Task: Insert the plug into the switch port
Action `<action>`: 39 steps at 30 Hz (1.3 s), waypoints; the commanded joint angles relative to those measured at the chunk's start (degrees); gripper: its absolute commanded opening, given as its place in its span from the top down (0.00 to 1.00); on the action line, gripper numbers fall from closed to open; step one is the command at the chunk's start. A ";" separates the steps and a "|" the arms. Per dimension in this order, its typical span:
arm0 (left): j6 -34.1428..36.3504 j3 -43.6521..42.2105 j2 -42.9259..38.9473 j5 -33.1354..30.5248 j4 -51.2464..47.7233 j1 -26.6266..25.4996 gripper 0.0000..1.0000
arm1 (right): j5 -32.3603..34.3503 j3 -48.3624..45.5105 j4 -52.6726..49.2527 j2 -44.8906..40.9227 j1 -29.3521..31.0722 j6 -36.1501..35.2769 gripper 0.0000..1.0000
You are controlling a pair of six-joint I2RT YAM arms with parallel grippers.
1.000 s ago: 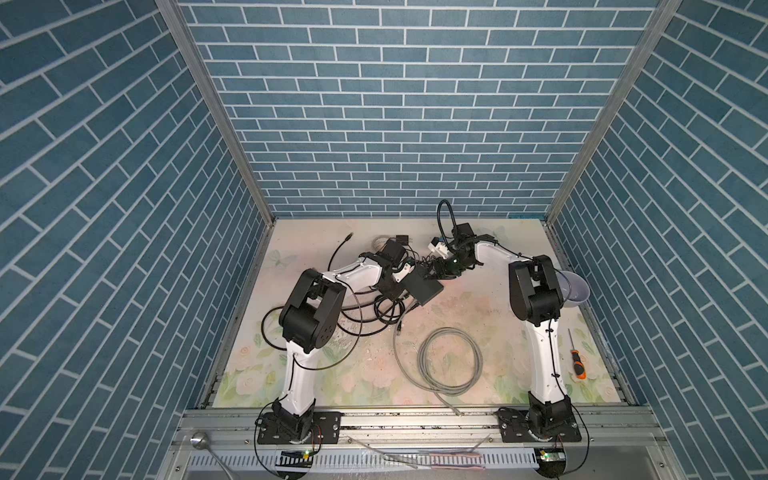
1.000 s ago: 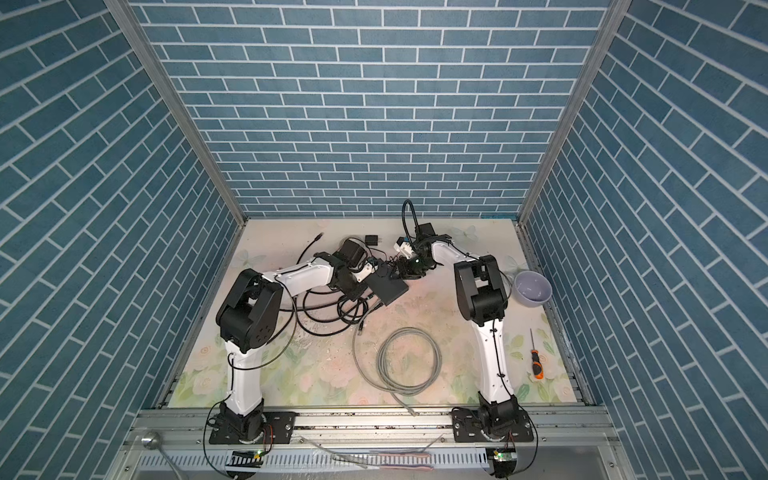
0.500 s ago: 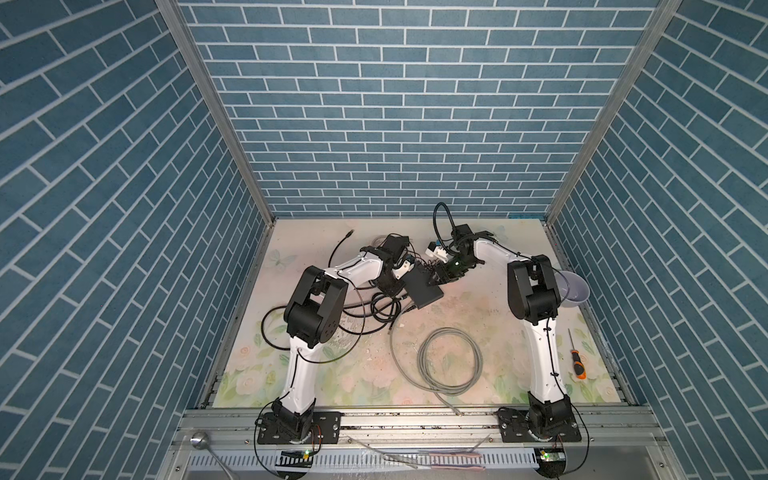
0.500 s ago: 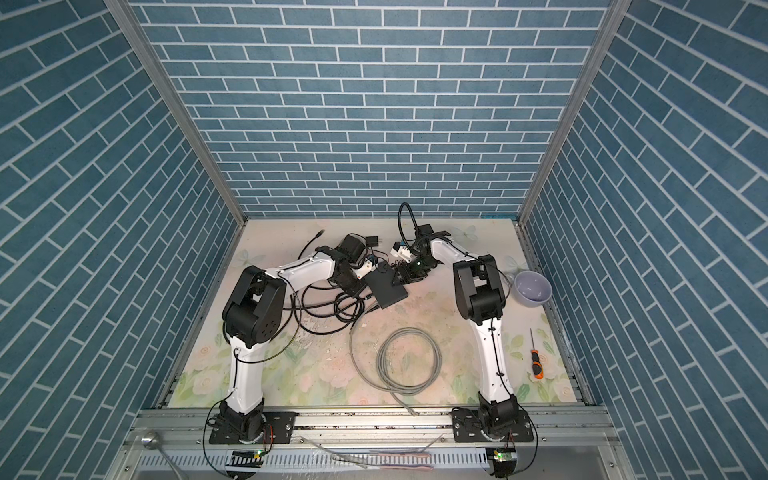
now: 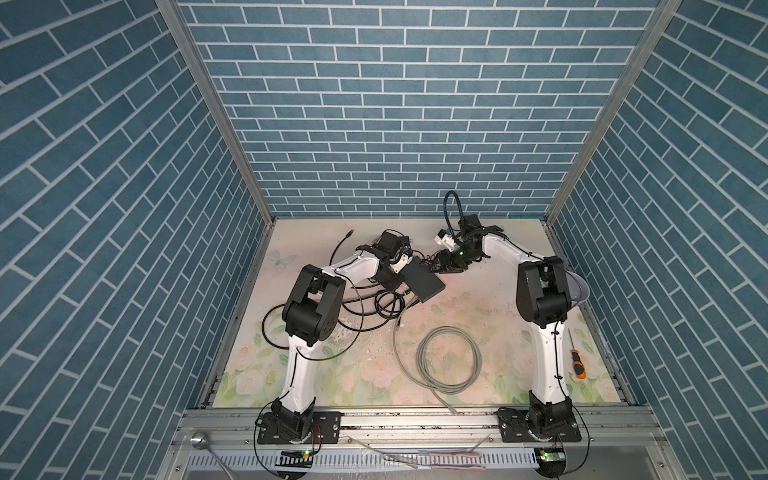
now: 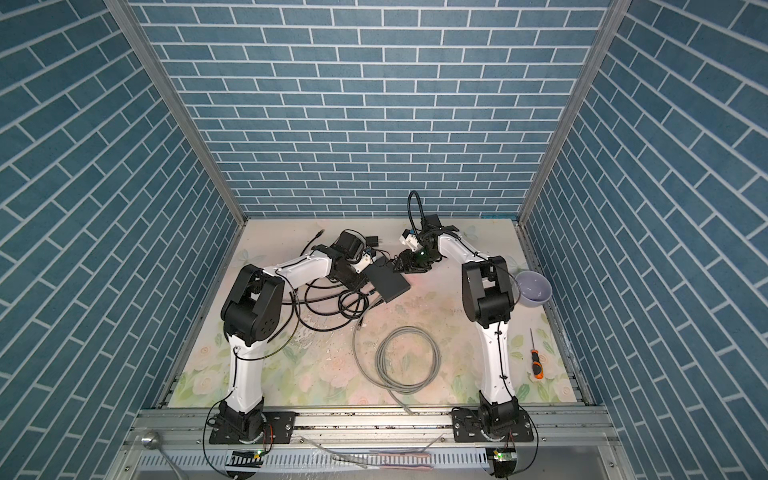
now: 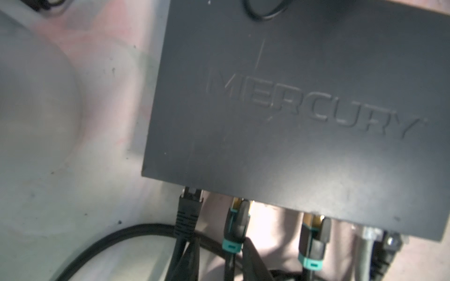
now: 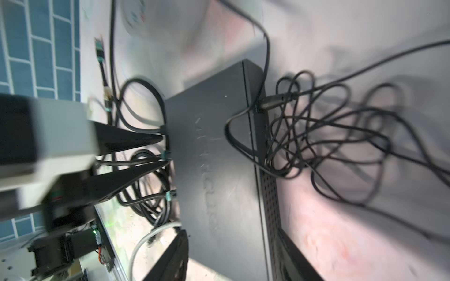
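Note:
The switch (image 5: 424, 280) (image 6: 388, 282) is a flat black box lying at mid-table, with raised lettering on top (image 7: 292, 109) (image 8: 214, 170). A black plug with a teal collar (image 7: 235, 228) (image 8: 166, 154) sits in a port on its edge. My left gripper (image 7: 221, 239) (image 8: 165, 150) (image 5: 405, 286) is open, one finger on each side of that plug and apart from it. My right gripper (image 8: 231, 230) (image 5: 440, 268) is part open in the air, above and beside the switch's back right edge.
Another teal-collared plug (image 7: 314, 240), a black-booted plug (image 7: 188, 209) and a grey cable (image 7: 367, 233) also sit along that edge. Black cables (image 5: 382, 299) tangle left of the switch. A grey coil (image 5: 449, 361), a screwdriver (image 5: 577, 365) and a bowl (image 6: 534, 286) lie nearer the front and right.
The left jaws, shut earlier, now stand apart around the plug. The right jaws have spread a little wider. The switch has hardly moved.

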 commanded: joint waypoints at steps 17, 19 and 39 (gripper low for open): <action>-16.94 -11.73 -18.25 -3.45 1.39 -16.24 0.55 | 16.60 -29.56 7.32 -25.74 -2.13 19.74 0.41; -22.01 -15.64 -19.66 -5.05 4.54 -20.82 0.55 | 17.69 -32.64 8.23 -27.98 -2.12 21.13 0.41; -35.52 -22.02 -11.57 -24.22 7.97 -34.78 0.59 | 21.25 -49.45 9.99 -42.70 -1.92 25.58 0.41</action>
